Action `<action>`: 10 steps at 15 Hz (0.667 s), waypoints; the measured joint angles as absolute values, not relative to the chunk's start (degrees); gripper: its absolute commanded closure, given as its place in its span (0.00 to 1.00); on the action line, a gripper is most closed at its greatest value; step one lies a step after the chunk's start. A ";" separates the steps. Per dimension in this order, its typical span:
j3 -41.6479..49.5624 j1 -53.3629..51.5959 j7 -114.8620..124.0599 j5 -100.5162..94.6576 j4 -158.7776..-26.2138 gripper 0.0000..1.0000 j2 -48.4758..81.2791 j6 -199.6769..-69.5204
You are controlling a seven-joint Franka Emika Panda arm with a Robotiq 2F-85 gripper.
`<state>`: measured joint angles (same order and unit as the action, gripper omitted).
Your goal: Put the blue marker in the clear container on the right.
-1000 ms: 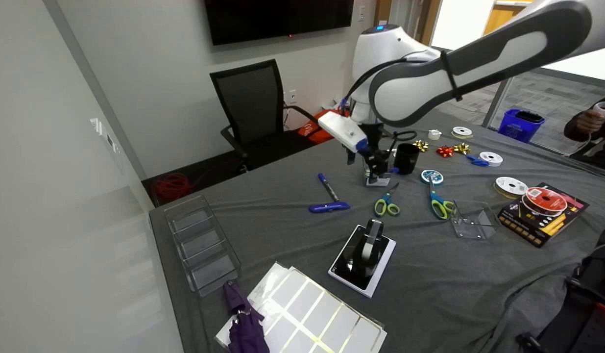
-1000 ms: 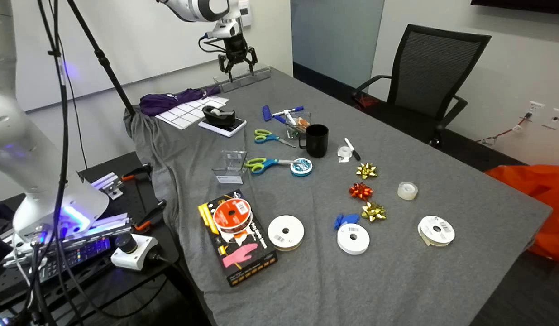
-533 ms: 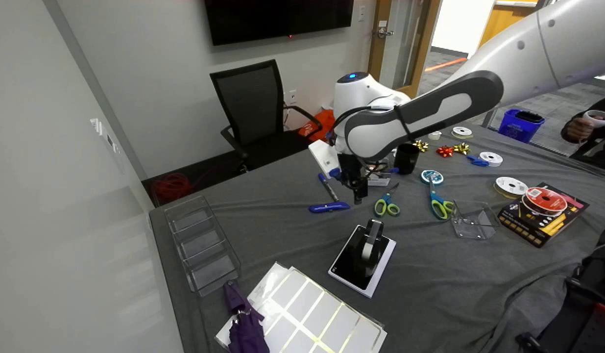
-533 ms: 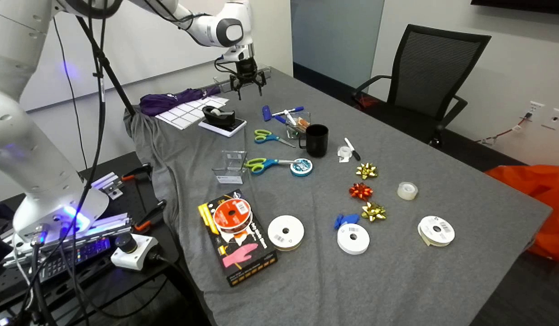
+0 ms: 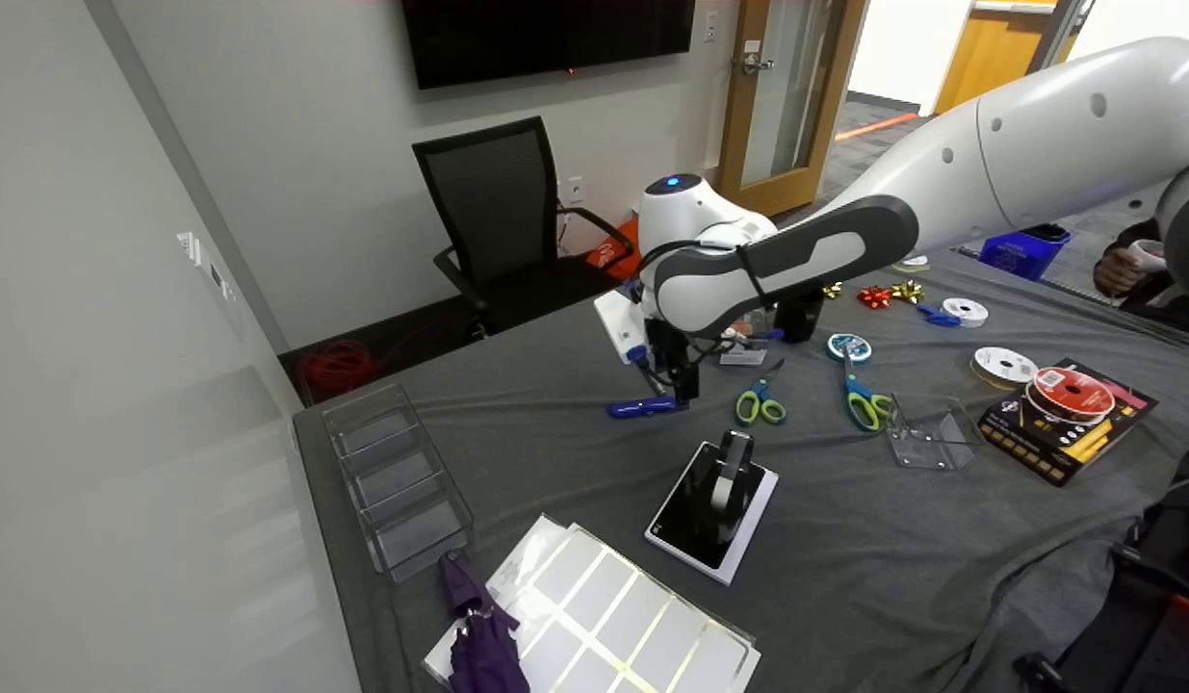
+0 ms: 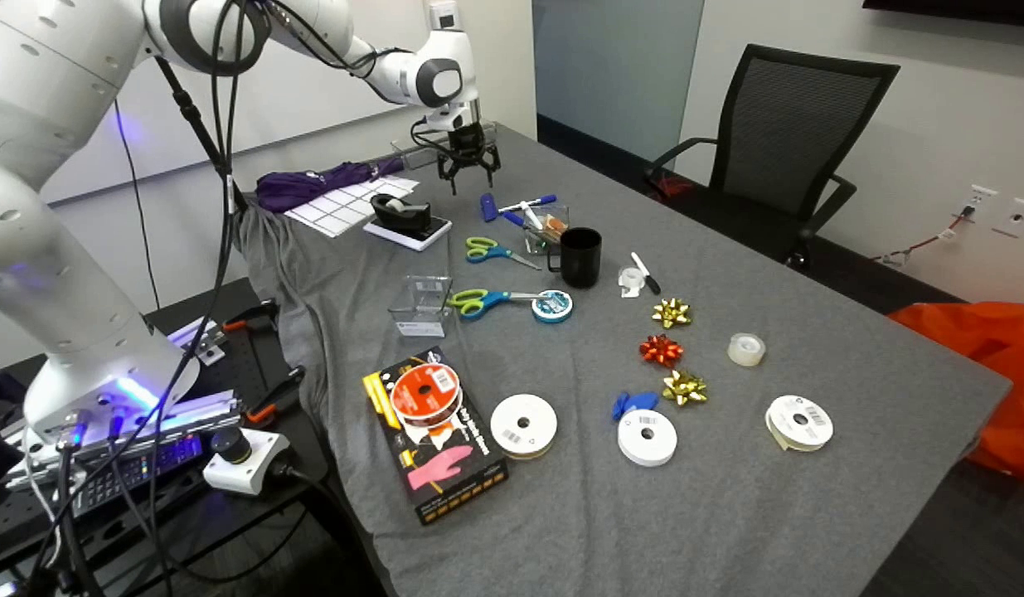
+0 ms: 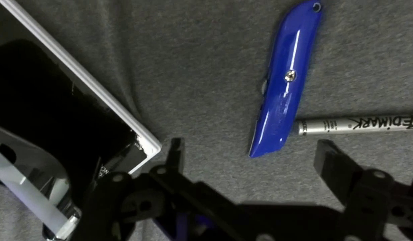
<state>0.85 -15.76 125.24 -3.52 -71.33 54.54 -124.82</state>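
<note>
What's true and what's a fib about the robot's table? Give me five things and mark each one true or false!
1. The gripper is open. True.
2. The silver marker lies beside the blue knife. True.
3. The silver marker is up in the gripper. False: it lies on the table.
4. The red bow sits between two gold bows. True.
5. The red bow lies on the blue knife. False: they are well apart, with the black mug roughly between them.
</note>
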 measured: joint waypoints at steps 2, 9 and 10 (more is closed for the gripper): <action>0.85 -15.74 125.39 -1.74 -68.55 0.00 57.08 -125.14; 0.85 -15.65 129.68 2.54 -57.96 0.00 65.79 -125.83; 0.85 -15.65 130.31 2.75 -56.57 0.00 66.76 -125.81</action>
<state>0.85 -15.65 130.31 2.75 -56.57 66.76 -125.81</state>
